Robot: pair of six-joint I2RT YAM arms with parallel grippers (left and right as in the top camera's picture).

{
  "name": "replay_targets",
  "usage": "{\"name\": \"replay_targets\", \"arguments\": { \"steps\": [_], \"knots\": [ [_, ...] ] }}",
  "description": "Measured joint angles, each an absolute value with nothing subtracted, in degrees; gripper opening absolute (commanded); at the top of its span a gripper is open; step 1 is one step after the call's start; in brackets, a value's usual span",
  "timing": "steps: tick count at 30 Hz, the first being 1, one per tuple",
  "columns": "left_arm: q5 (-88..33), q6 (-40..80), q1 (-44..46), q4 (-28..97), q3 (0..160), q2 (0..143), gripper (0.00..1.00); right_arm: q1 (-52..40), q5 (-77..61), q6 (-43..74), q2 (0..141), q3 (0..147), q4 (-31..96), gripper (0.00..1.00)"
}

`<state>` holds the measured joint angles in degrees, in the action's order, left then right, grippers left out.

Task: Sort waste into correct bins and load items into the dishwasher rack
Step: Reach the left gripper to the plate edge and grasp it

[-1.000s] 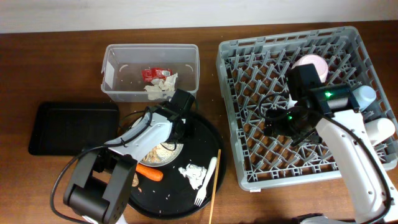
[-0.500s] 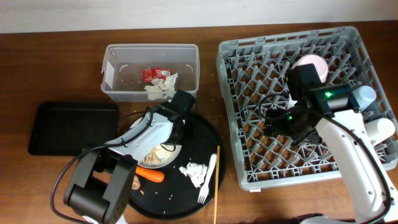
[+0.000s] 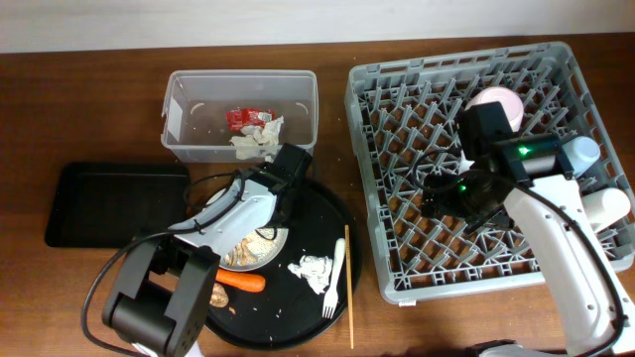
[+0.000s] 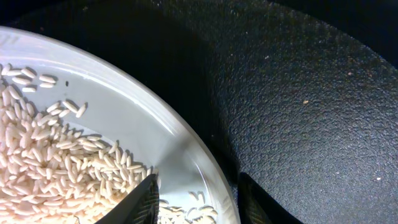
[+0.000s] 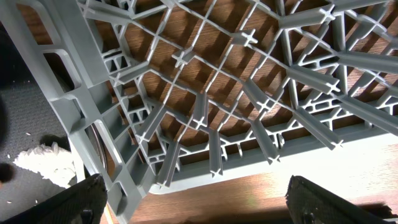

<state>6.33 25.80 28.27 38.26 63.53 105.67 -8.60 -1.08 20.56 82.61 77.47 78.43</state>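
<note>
My left gripper (image 3: 281, 212) is partly open around the rim of a white plate (image 3: 248, 243) with rice on it, which rests on the round black tray (image 3: 319, 213). In the left wrist view one finger lies inside the plate (image 4: 124, 118) and the other outside its rim, around the gripper's midpoint (image 4: 198, 186). A carrot (image 3: 241, 282), a crumpled napkin (image 3: 313, 270), a white fork (image 3: 334, 283) and a chopstick (image 3: 348, 283) also lie on the tray. My right gripper (image 3: 466, 193) is open and empty above the grey dishwasher rack (image 3: 397, 109), with its fingers wide apart (image 5: 196, 193).
A clear bin (image 3: 179, 119) holding wrappers and paper stands behind the tray. A black rectangular tray (image 3: 114, 203) lies at the left. A pink bowl (image 3: 496, 99) and white cups (image 3: 605, 203) sit in the rack. The rack's wall (image 5: 81, 124) is close to the tray.
The plate has shifted slightly. The carrot, napkin and fork have moved a little on the tray, and the chopstick has swung to near vertical. The right arm has not moved.
</note>
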Motion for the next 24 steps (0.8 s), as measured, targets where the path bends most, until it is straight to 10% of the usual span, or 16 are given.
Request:
{"name": "replay_targets", "arguments": {
  "steps": [11, 24],
  "knots": [
    [5.4, 25.8, 28.3, 35.1, 63.5, 106.2, 0.39, -8.6, -1.1, 20.5, 82.6, 77.5, 78.6, 0.96],
    [3.1, 25.8, 28.1, 39.0, 64.9, 107.0, 0.16, -8.6, -1.1, 20.6, 82.6, 77.5, 78.9, 0.95]
  ]
}}
